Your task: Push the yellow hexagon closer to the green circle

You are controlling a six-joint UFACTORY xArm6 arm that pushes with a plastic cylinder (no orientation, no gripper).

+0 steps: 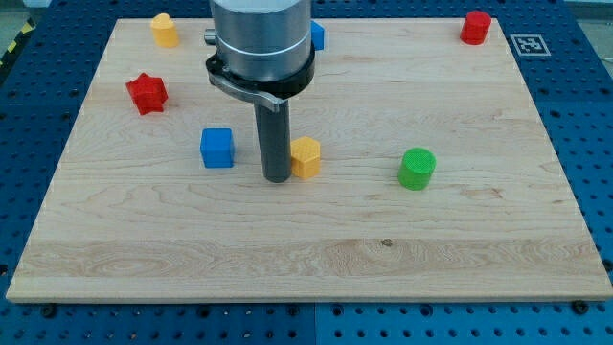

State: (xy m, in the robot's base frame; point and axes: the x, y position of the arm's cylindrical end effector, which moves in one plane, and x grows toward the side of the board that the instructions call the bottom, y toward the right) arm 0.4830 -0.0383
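The yellow hexagon (306, 156) lies near the middle of the wooden board. The green circle (417, 169) lies to its right, about a hundred pixels away. My tip (277, 178) stands on the board right at the hexagon's left side, touching or nearly touching it. The rod and the arm's grey body rise above it toward the view's top.
A blue cube (217, 148) lies left of my tip. A red star (147, 93) is at the left. A yellow block (165, 30) is at the top left. A blue block (317, 35) shows partly behind the arm. A red cylinder (475, 27) is at the top right.
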